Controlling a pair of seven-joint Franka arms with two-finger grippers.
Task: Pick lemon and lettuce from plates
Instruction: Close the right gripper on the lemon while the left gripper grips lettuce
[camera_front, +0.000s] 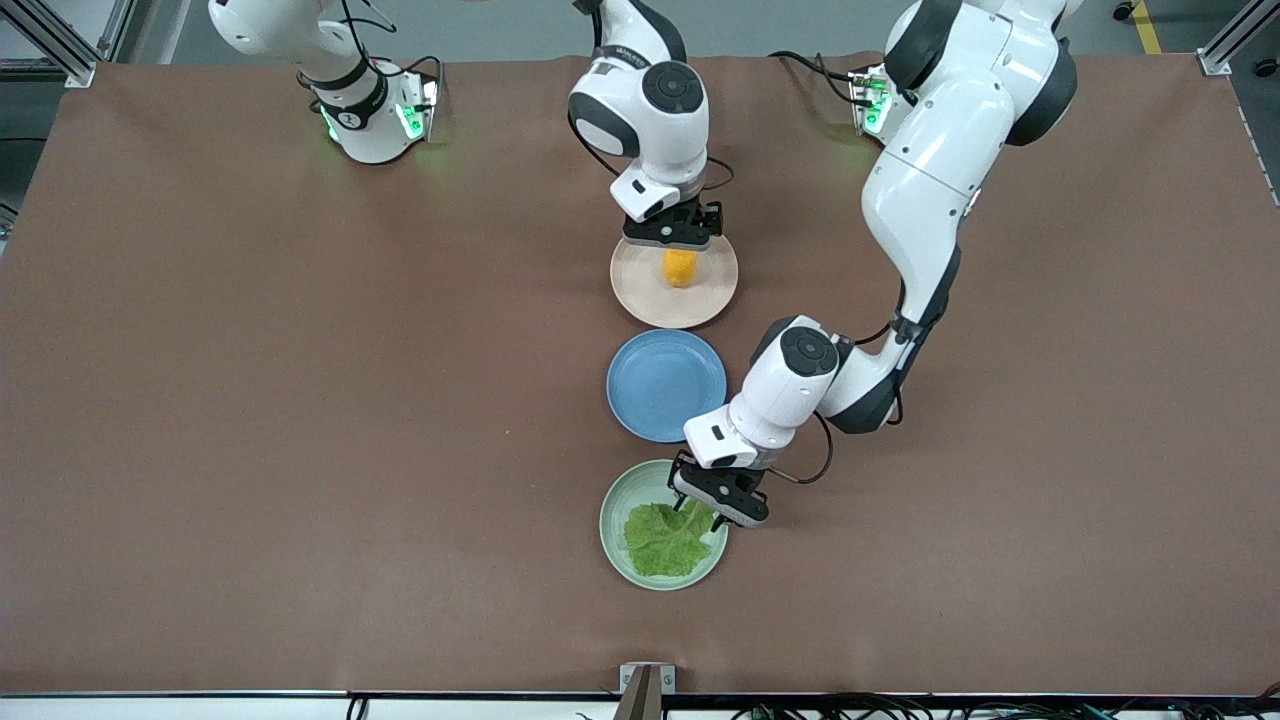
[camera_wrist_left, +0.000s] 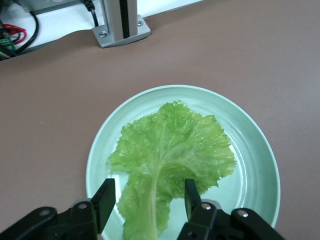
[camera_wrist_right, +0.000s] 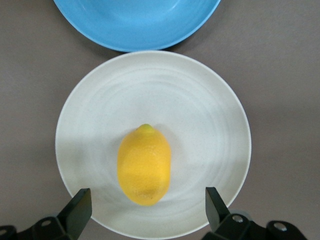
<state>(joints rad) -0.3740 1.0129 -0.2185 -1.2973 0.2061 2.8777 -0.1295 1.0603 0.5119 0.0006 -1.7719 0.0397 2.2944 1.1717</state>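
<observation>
Plates stood in a row down the middle of the brown surface (camera_front: 300, 400): a beige plate (camera_front: 630, 295) farthest from the front camera, a blue plate (camera_front: 650, 395) next, and a green plate (camera_front: 612, 520) nearest to it. The lemon (camera_front: 680, 267) lay on the beige plate, toward the edge closest to the robots' bases, its pointed tip aimed at the blue plate in the right wrist view. The right gripper (camera_front: 672, 232) hung over that plate just above the lemon, its jaws released and spread wider than the fruit, one finger (camera_wrist_right: 80, 209) on each side. The lettuce (camera_front: 666, 538) lay flat on the green plate, covering much of it. The left gripper (camera_front: 718, 502) was low over the plate's edge, jaws closing, the leaf's stem end between the two fingers (camera_wrist_left: 104, 202) in the left wrist view.
</observation>
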